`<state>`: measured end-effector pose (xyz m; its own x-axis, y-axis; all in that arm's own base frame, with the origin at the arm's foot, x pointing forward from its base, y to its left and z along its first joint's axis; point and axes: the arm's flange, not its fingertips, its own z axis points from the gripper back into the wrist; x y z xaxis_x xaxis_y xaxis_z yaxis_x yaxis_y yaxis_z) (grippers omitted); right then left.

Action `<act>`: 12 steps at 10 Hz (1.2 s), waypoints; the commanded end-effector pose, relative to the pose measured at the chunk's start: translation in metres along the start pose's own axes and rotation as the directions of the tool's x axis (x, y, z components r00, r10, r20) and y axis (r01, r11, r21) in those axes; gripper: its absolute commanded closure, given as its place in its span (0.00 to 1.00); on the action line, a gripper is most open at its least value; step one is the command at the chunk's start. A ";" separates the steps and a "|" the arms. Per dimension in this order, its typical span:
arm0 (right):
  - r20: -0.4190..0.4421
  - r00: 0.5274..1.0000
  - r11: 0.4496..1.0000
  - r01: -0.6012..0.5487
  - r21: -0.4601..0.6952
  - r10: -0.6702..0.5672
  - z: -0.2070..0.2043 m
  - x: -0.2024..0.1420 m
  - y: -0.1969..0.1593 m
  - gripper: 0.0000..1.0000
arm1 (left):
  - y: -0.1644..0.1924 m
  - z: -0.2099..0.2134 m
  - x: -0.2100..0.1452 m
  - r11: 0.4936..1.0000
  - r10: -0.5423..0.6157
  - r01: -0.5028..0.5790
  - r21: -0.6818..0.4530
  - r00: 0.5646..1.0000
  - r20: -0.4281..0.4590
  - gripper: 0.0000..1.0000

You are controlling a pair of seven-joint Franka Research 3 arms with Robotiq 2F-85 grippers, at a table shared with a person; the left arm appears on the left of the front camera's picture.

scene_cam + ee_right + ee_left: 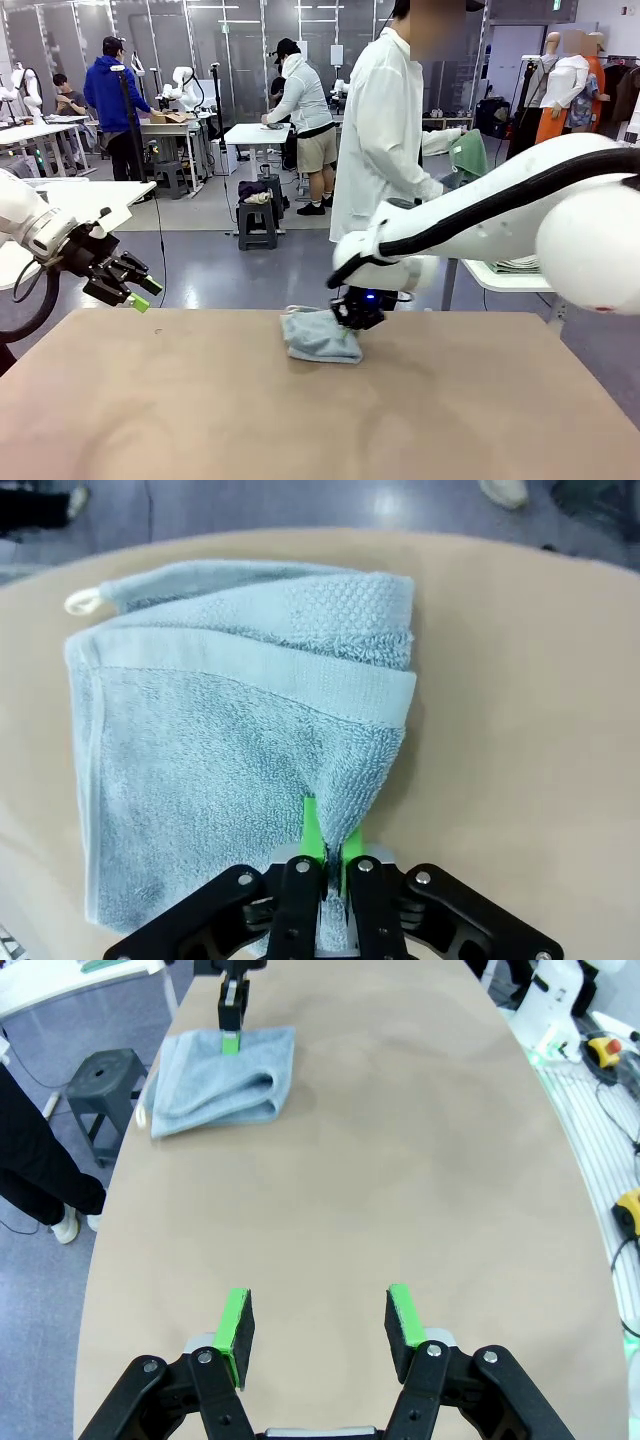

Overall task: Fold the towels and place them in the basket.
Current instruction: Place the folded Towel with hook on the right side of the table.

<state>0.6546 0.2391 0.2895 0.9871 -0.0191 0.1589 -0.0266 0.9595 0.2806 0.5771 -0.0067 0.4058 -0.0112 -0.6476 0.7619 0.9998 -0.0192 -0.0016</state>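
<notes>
The blue-grey towel (320, 337) lies folded on the far middle of the table (200, 400), and the right gripper (325, 852) is clamped on one edge of it. The left gripper (320, 1312) hangs well apart, jaws spread and empty. This towel looks nearly folded; moving it to the basket remains. A person beyond the table holds a green cloth (468, 155), probably the second towel

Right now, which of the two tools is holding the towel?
The right tool, pinched shut on the blue-grey towel at its edge; the left tool hangs open, away from it.
</notes>
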 end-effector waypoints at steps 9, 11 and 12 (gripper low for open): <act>-0.084 0.996 0.997 -0.043 -0.063 0.038 0.025 -0.046 -0.364 0.93 | 0.000 0.000 0.000 1.000 -0.015 0.015 -0.001 1.000 -0.001 0.32; -0.077 0.997 0.994 -0.012 -0.107 0.004 0.032 -0.058 -0.387 0.93 | 0.000 0.000 0.000 1.000 -0.015 0.015 -0.001 1.000 -0.001 0.32; -0.060 0.998 0.993 -0.001 -0.114 -0.006 0.034 -0.059 -0.397 0.93 | 0.000 0.000 0.000 1.000 -0.015 0.015 -0.001 1.000 -0.001 0.32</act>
<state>0.6336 -0.1163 0.2838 0.9779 -0.0400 0.2053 -0.0179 0.9620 0.2723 0.5771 -0.0066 0.4057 -0.0110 -0.6476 0.7619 0.9998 -0.0190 -0.0017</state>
